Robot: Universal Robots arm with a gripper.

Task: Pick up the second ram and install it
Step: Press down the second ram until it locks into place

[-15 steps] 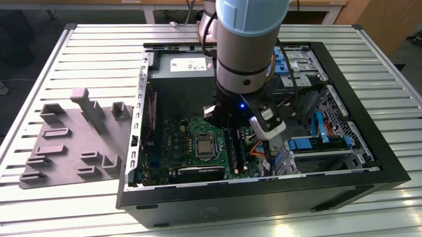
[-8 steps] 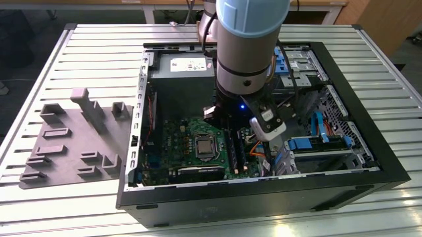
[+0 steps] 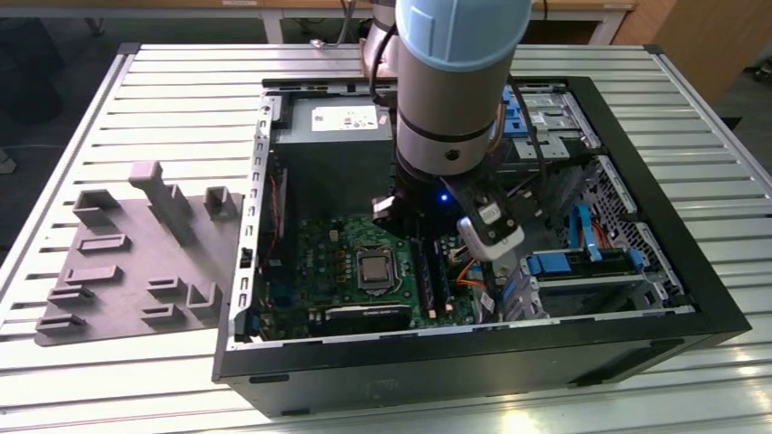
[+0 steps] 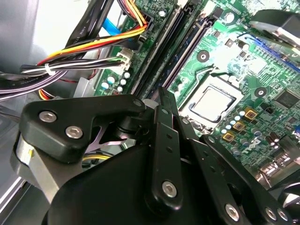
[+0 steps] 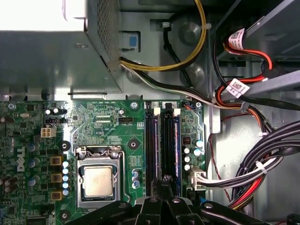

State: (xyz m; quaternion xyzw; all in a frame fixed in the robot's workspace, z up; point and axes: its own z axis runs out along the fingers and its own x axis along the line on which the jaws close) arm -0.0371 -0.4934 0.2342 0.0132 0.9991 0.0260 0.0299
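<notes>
The pincer (image 5: 165, 202) is seen low inside the open computer case (image 3: 675, 298), directly over the black memory slots (image 5: 151, 145) beside the processor socket (image 5: 98, 178). Its fingers (image 4: 164, 136) appear drawn close together; whether the second ram is truly pinched between their tips cannot be told for certain, since the linkage hides the contact. In the first wrist view a dark stick with a bluish side is seen standing in the slot in line with the pincer, so the ram is judged to be at or in its slot, though whether it is fully seated and the end latches closed cannot be made out.

Further out, the motherboard (image 3: 314, 262) lies flat in the case, with bundled cables (image 5: 262, 164) running along the side away from the socket. In the exterior view the arm (image 3: 453, 108) is lowered into the case, which rests on the slatted bench (image 3: 145, 99). The grey plastic tray (image 3: 121, 271) lies near the bench edge at the exterior view's left; no stick is discerned on it, so pickup is judged done and seating under way.
</notes>
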